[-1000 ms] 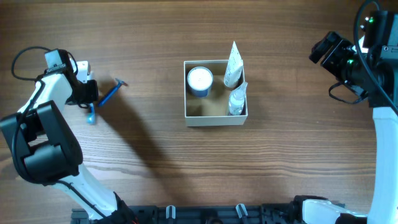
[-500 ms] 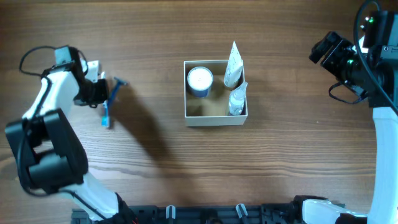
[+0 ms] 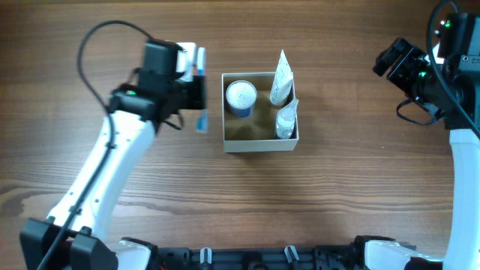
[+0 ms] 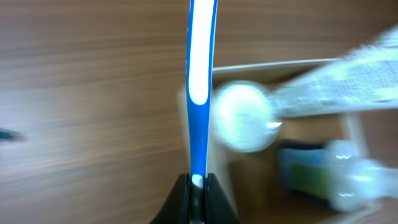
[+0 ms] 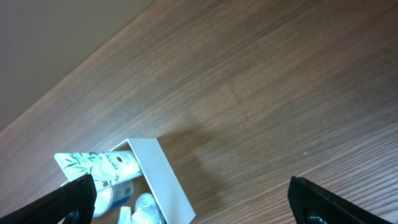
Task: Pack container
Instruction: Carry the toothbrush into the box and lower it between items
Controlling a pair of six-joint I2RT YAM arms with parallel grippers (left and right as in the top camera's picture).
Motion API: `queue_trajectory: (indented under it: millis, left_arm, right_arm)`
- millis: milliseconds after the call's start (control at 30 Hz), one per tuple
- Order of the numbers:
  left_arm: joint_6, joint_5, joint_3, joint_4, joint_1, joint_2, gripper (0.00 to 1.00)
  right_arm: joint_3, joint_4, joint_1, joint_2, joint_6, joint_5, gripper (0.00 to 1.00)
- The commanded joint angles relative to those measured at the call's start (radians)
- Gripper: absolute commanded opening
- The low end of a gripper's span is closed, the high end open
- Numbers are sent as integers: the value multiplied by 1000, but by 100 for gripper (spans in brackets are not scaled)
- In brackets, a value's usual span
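The left gripper (image 4: 198,186) is clenched on 1 blue-and-white handle (image 3: 201,116), just beside the container (image 3: 259,148) at the jar-side wall. The container sits mid-table (image 3: 352,202) and holds 1 jar (image 3: 241,96) and 2 tubes (image 3: 281,79). The right gripper (image 5: 193,181) is released, well apart.

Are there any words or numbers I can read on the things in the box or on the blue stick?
No text can be read.
White tube: dark lettering beside leaf drawings, too small to read.
Small bottle: label blurred.
Jar lid and blue stick: no writing shows.
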Motion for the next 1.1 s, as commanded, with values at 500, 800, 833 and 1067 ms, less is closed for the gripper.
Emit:
queue_trajectory:
  millis: [500, 800, 833, 1067]
  left_arm:
    - [-373, -254, 5, 239, -359, 196, 5]
    - [-314, -257, 5, 306, -354, 203, 6]
    - [-314, -257, 5, 316, -354, 203, 6]
    - [-313, -274, 5, 349, -354, 203, 7]
  right_arm:
    - [-5, 2, -3, 8, 14, 21, 100]
    - [-5, 2, -3, 8, 14, 21, 100]
    - [-5, 2, -3, 8, 14, 21, 100]
    - [-5, 2, -3, 8, 14, 21, 100]
